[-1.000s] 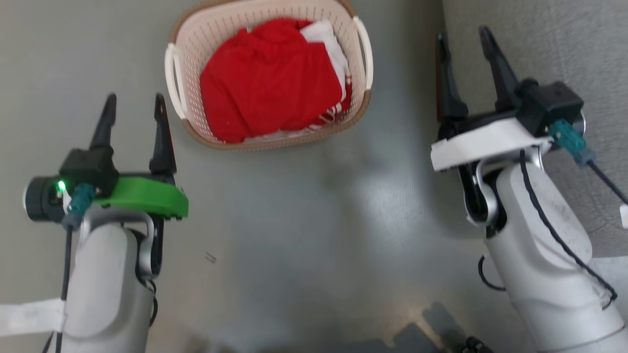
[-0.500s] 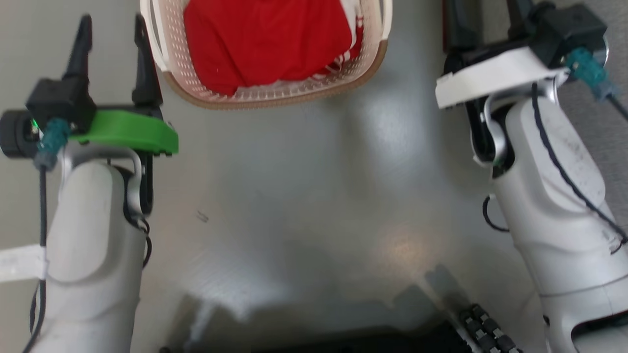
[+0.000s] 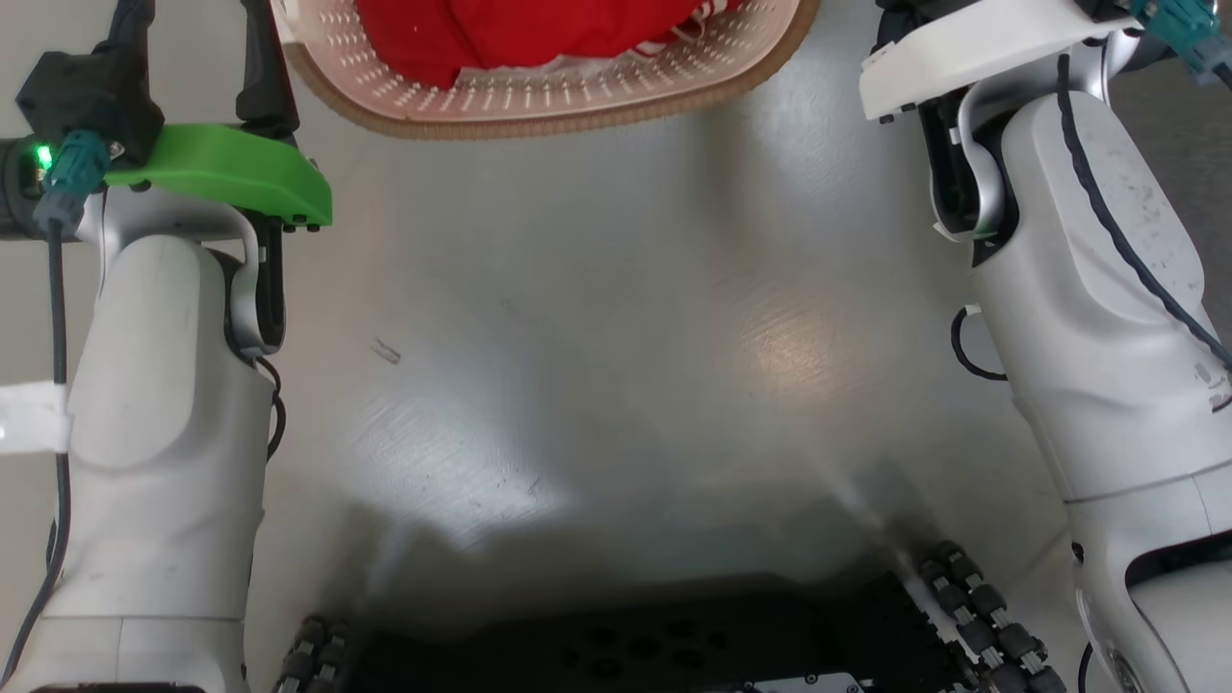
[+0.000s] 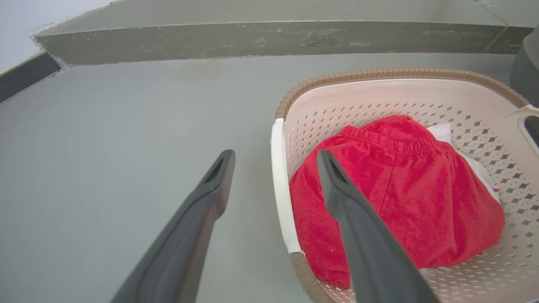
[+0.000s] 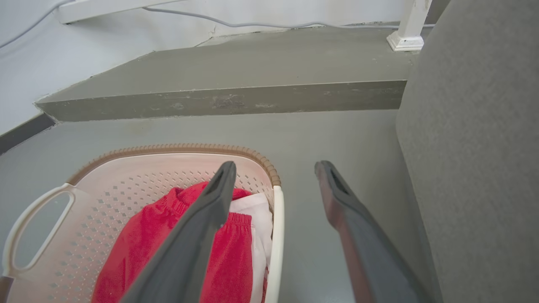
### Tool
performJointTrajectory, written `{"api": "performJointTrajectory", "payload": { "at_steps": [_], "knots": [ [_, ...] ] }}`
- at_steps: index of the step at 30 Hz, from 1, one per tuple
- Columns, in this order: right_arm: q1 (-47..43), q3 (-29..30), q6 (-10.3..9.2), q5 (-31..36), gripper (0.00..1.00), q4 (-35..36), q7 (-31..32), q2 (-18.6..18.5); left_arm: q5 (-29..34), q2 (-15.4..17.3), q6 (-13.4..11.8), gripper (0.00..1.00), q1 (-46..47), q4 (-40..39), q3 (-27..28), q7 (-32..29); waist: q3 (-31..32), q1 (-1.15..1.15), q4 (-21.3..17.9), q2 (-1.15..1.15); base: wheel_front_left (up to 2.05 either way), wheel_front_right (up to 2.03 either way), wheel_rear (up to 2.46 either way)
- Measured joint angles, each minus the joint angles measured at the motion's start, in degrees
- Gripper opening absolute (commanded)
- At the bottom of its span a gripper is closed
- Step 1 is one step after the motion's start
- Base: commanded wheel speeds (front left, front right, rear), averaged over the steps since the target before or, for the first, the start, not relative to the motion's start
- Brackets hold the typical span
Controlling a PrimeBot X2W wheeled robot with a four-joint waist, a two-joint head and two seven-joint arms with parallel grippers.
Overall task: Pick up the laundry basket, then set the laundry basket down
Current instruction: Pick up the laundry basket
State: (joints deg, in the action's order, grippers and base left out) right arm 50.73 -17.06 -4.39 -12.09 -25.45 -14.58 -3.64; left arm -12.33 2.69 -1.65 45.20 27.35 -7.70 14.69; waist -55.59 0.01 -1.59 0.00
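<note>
- Here, the laundry basket (image 4: 379, 74) sat on the grey floor (image 4: 126, 126) between both arms, with a red cloth (image 4: 400, 202) inside.
- The left gripper (image 4: 274, 155) was spread apart, straddling the near white handle (image 4: 278, 185), unclamped.
- The right gripper (image 5: 276, 165) was likewise apart across the opposite handle (image 5: 278, 235). Both arms were equally near.

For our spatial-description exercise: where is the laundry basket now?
The laundry basket sits on the grey floor at the head view's top edge, between the left gripper and right gripper, both open.

Grey floor (image 3: 616, 337), low concrete step (image 5: 219, 101)
</note>
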Motion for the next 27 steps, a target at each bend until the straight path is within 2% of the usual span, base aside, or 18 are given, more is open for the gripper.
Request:
{"api": "performJointTrajectory", "payload": {
  "at_steps": [9,27],
  "knots": [
    [3.77,-0.96,-0.1,-1.33,1.0,-6.68,0.0,-0.11,-0.1,-0.45,0.73,1.0,4.27,6.23,-0.99,-0.05,-2.79,0.0,1.06,0.0,0.0,0.0,0.0],
    [9.25,-3.97,-0.34,-6.42,1.0,-20.08,0.08,-0.21,-0.11,-1.35,1.72,1.0,11.26,17.47,-3.59,-3.14,-4.33,0.0,2.49,0.0,0.0,0.0,0.0]
  ]
}}
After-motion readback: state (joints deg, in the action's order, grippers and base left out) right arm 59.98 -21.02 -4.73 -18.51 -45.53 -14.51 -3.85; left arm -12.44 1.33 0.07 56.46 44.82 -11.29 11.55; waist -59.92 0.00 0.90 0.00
